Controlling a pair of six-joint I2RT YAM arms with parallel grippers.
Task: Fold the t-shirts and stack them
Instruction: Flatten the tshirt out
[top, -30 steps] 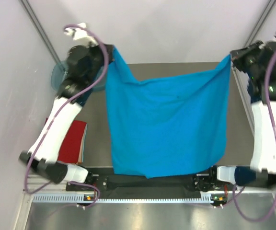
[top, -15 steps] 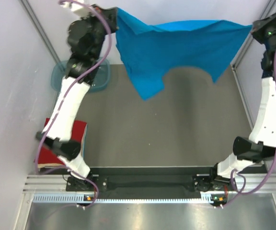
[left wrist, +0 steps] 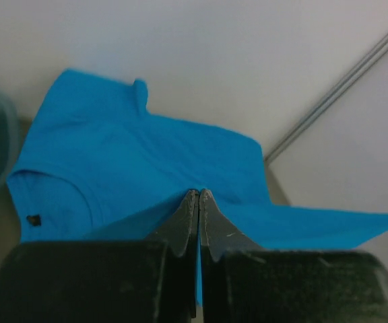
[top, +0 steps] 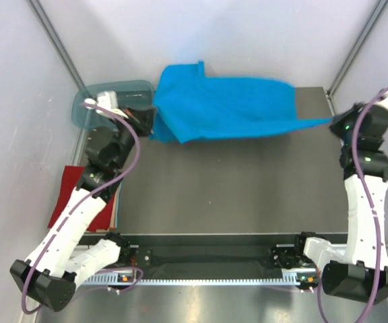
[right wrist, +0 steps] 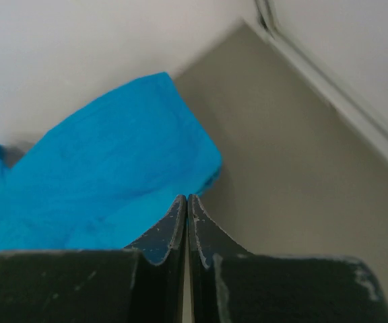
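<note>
The turquoise-blue t-shirt [top: 228,108] is held stretched in the air above the far end of the table, its free part swung out toward the back wall. My left gripper [top: 152,124] is shut on its left edge; blue cloth shows between the jaws in the left wrist view [left wrist: 199,192]. My right gripper [top: 333,123] is shut on the shirt's right corner, which is pulled to a thin point. The right wrist view has the shut fingertips [right wrist: 186,196] with the shirt [right wrist: 106,182] spreading away to the left. The red t-shirt [top: 67,195] lies folded flat at the table's left edge, partly under my left arm.
A translucent blue-green tub [top: 106,94] stands at the far left corner, just behind my left gripper. Grey walls close in the back and both sides. A metal rail [top: 335,108] runs along the table's right edge near my right gripper.
Both arms have come down from holding the turquoise shirt high. The shirt, hanging higher before, is now lower but still in the air over the far end of the table, still held at both ends.
</note>
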